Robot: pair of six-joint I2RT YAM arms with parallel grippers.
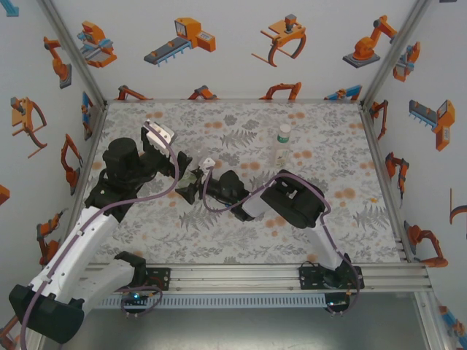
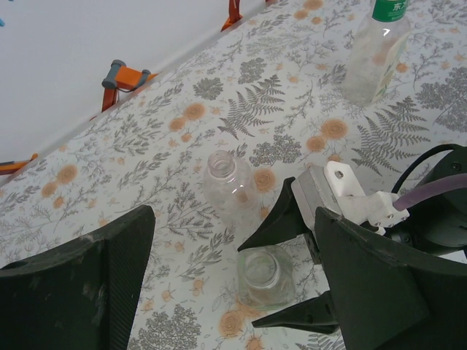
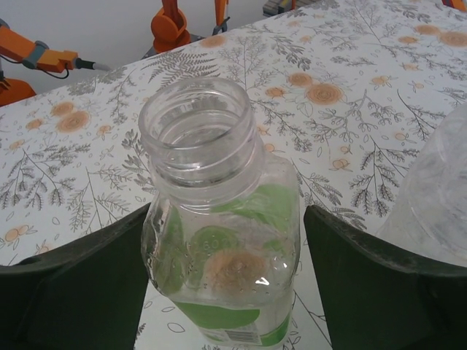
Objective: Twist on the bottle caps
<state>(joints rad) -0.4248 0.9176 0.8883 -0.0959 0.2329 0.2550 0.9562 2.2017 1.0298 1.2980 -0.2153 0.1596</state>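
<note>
1. Top view: the right pincer (image 1: pixel 191 182) reaches to the left, across the middle of the counter (image 1: pixel 328 233), to the uncapped bottle (image 1: pixel 195 175). The left pincer (image 1: pixel 179 161) hangs just beside this bottle, on its far-left side. Both arms are near it, and the right one is already at it. The labelled bottle (image 1: pixel 283 137) stands well apart, toward the far right.

2. Left wrist view: the fingers of the left pincer stand apart, and I see nothing gripped between them. Below them the uncapped bottle stands upright with its mouth up. The right pincer's two fingers are on its two sides. A clear bottle (image 2: pixel 230 186), also with an open mouth, stands just behind it.

3. Right wrist view: the uncapped bottle is between the right pincer's fingers, with its long axis vertical and its threaded neck above them. The fingers are very near its walls. I cannot tell if they already press it. In my judgement, a cap must come down straight along this vertical axis, and the free left arm is the one to bring it.

4. Surface and room: the counter is flat and has a grey leaf and orange flower pattern, so a pale cap would be hard to see on it. White walls (image 1: pixel 241 65) with robot pictures and a metal frame (image 1: pixel 292 271) close the space.
</note>
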